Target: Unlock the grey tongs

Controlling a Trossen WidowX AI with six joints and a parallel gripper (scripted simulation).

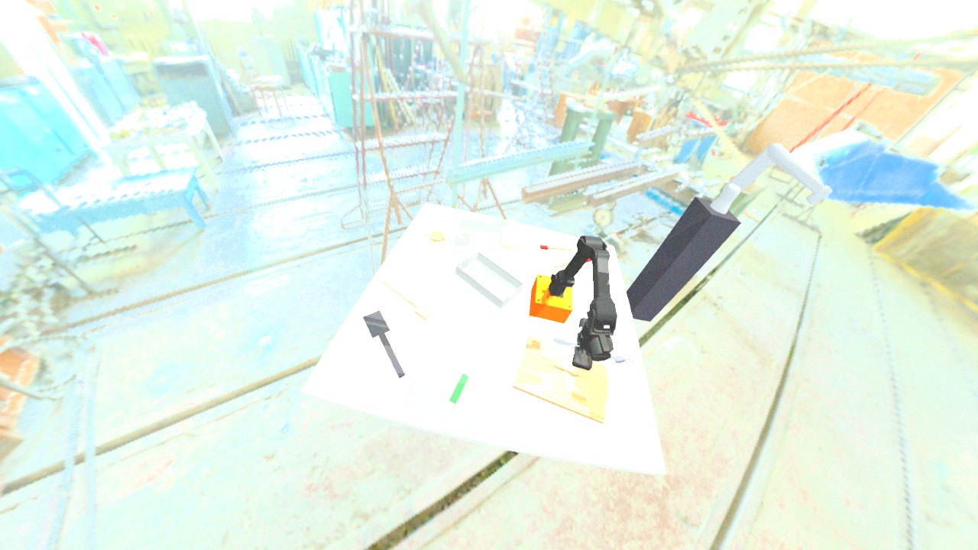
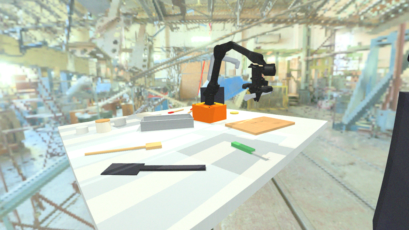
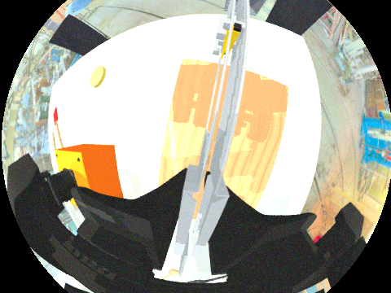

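The grey tongs (image 2: pixel 250 96) (image 3: pixel 235 102) are up in the air above the wooden board (image 1: pixel 557 392) (image 2: pixel 271 122) (image 3: pixel 193 87). My gripper (image 1: pixel 581 360) (image 2: pixel 258 97) (image 3: pixel 197 173) points down and is shut on them, across both arms. In the exterior view the tongs tilt slightly, the tip end at the left lower than the hinge end. In the wrist view the arms lie close together, with a yellow piece with a black end near the hinge. Whether the lock is engaged cannot be told. The grey roasting tin (image 1: pixel 479 291) (image 2: pixel 167 125) stands apart, with nothing across it.
The orange arm base (image 1: pixel 550 312) (image 2: pixel 208 115) (image 3: pixel 102 164) stands between tin and board. A green-handled tool (image 1: pixel 458 388) (image 2: pixel 242 147) lies in front of the board. A black spatula (image 1: pixel 391 355) (image 2: pixel 174 167) lies farther off. A yellow disc (image 2: pixel 234 112) (image 3: pixel 98 76) lies behind the board.
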